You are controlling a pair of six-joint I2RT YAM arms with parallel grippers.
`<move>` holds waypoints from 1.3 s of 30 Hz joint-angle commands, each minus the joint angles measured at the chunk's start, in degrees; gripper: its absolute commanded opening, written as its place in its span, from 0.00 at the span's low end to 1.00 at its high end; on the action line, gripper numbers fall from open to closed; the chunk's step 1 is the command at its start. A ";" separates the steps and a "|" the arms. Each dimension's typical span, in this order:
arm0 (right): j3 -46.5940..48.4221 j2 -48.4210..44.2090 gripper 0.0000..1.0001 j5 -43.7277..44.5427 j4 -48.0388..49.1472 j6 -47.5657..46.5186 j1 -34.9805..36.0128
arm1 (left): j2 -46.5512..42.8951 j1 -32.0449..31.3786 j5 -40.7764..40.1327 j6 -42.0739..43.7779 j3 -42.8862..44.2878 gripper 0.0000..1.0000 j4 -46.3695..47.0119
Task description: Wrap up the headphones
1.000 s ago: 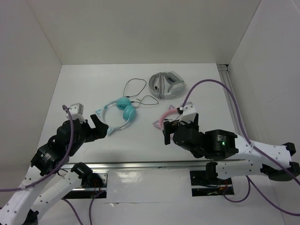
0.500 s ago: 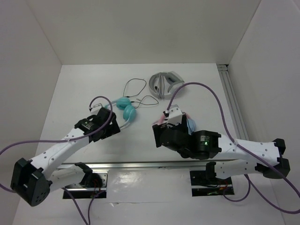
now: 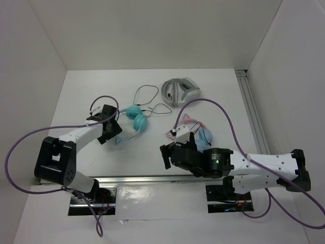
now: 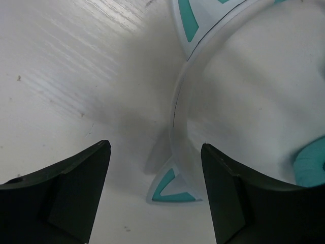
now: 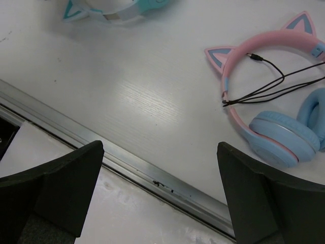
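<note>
Presently the left end effector, jaws apart, hovers over the headphones.

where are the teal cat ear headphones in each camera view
Top external: the teal headphones lie left of centre, next to the left gripper.
Left wrist: the pale headband arcs down from the top, between the open fingers.
Right wrist: top left corner, partly cut off.
Shared landmark: a teal cat ear on the headband, clear in both wrist views.

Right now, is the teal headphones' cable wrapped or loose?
Loose. The cable lies in open loops on the table beside the headphones, not wound round them.
</note>
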 commanded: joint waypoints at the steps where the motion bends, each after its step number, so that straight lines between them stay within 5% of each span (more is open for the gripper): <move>1: 0.02 -1.38 1.00 0.12 4.11 -0.34 1.34 | 4.18 1.03 2.16 1.42 1.58 0.81 4.66; 4: 0.02 -1.38 1.00 0.12 4.11 -0.34 1.87 | 6.92 1.66 2.16 1.42 2.98 0.64 3.86; 10: 0.02 -1.38 1.00 0.65 3.58 -0.34 3.63 | 10.17 3.67 2.16 0.27 0.26 0.54 5.09; 12: 0.02 -1.38 1.00 0.65 4.11 -0.34 4.24 | 11.49 4.91 4.36 0.89 0.26 0.39 5.10; 14: 0.02 -1.38 1.00 1.17 4.11 -0.34 4.24 | 11.50 5.96 5.66 0.89 0.26 0.35 4.57; 15: 0.02 -1.38 1.00 1.17 4.11 -0.34 4.76 | 11.50 5.96 5.68 0.89 0.26 0.29 5.09; 16: 0.02 -1.38 1.00 1.17 4.11 -0.34 4.77 | 12.02 5.96 6.29 0.89 0.26 0.07 5.10; 17: 0.02 -1.38 1.00 1.17 4.11 -0.34 4.77 | 12.03 6.48 6.99 0.89 0.26 0.00 5.10; 23: 1.07 -3.31 1.00 3.46 3.58 -1.39 5.91 | 1.07 -2.45 5.78 0.37 2.36 0.00 -2.80; 27: -1.73 -11.38 1.00 -1.70 13.23 -10.85 8.98 | -15.08 -8.44 0.42 1.67 10.86 0.00 -13.69; 35: -3.15 -18.70 1.00 -5.58 19.66 -20.89 8.99 | -30.93 -9.77 -6.28 9.93 28.98 0.00 -31.63; 39: -5.78 -19.22 1.00 -13.49 31.24 -30.20 8.99 | -33.05 -9.77 -6.28 12.67 38.73 0.00 -39.01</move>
